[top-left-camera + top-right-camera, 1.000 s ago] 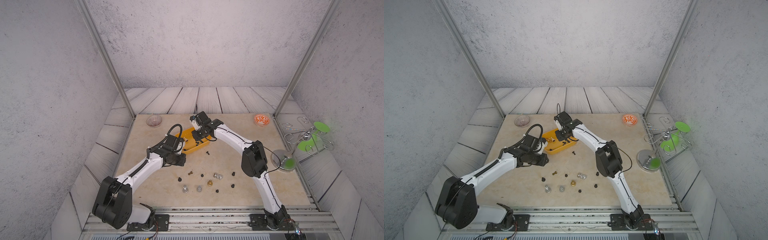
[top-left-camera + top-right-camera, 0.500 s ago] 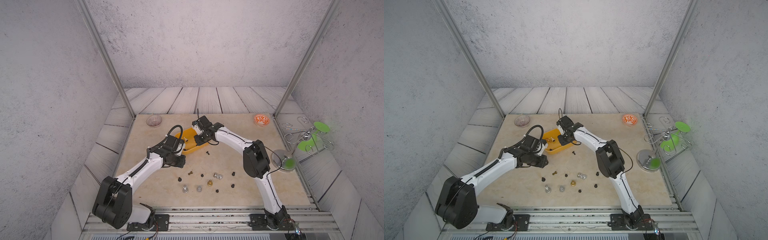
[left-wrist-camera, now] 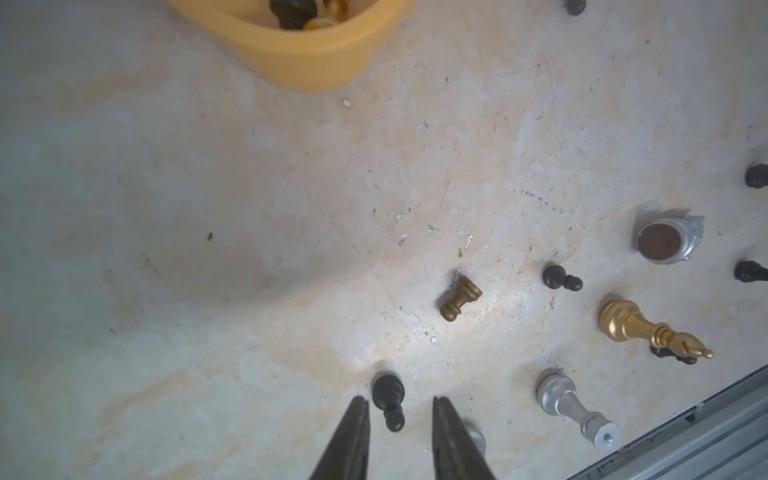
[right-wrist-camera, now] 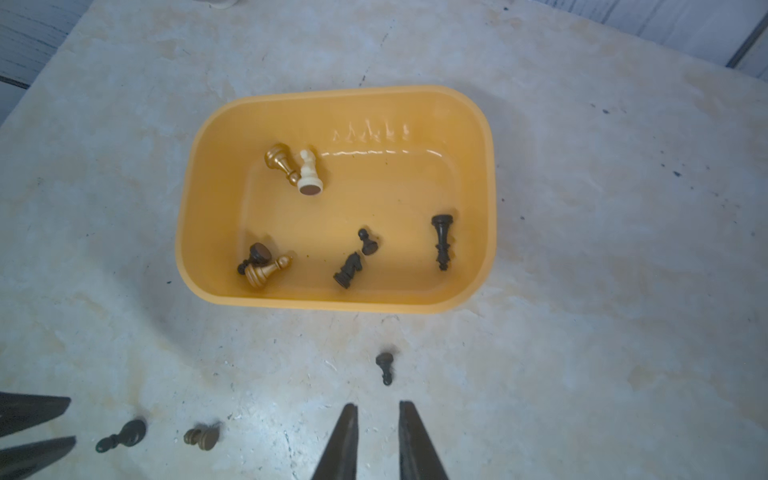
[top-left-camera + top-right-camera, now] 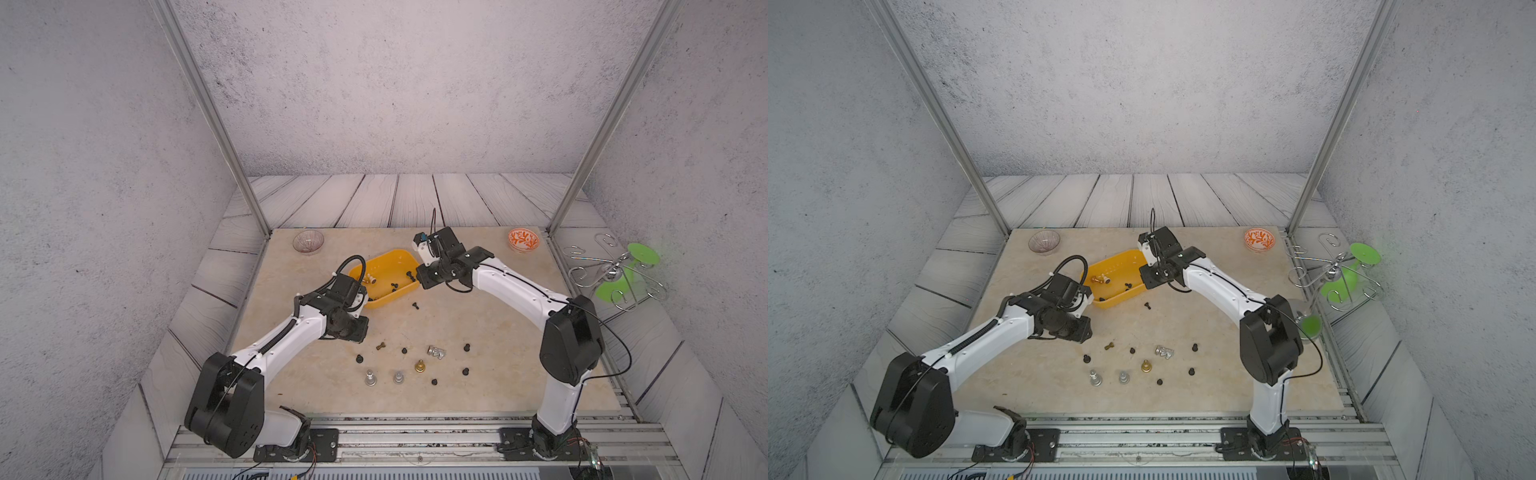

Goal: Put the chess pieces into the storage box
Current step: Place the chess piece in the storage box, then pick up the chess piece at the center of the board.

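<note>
Showing, in a top view, storage box (image 5: 384, 278) partly filled, about ten chess pieces (image 5: 419, 365) left on tabletop (image 5: 498, 374). Left wrist: left claw (image 3: 400, 409) slightly parted, empty, straddling upright black pawn (image 3: 388, 399), head toward camera. Right wrist: right claw (image 4: 377, 411) narrowly parted, empty; seven pieces lying inside.

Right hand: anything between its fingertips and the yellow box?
One small black pawn lies on the table between the right hand and the yellow box; otherwise bare tabletop, per the right wrist view.
</note>
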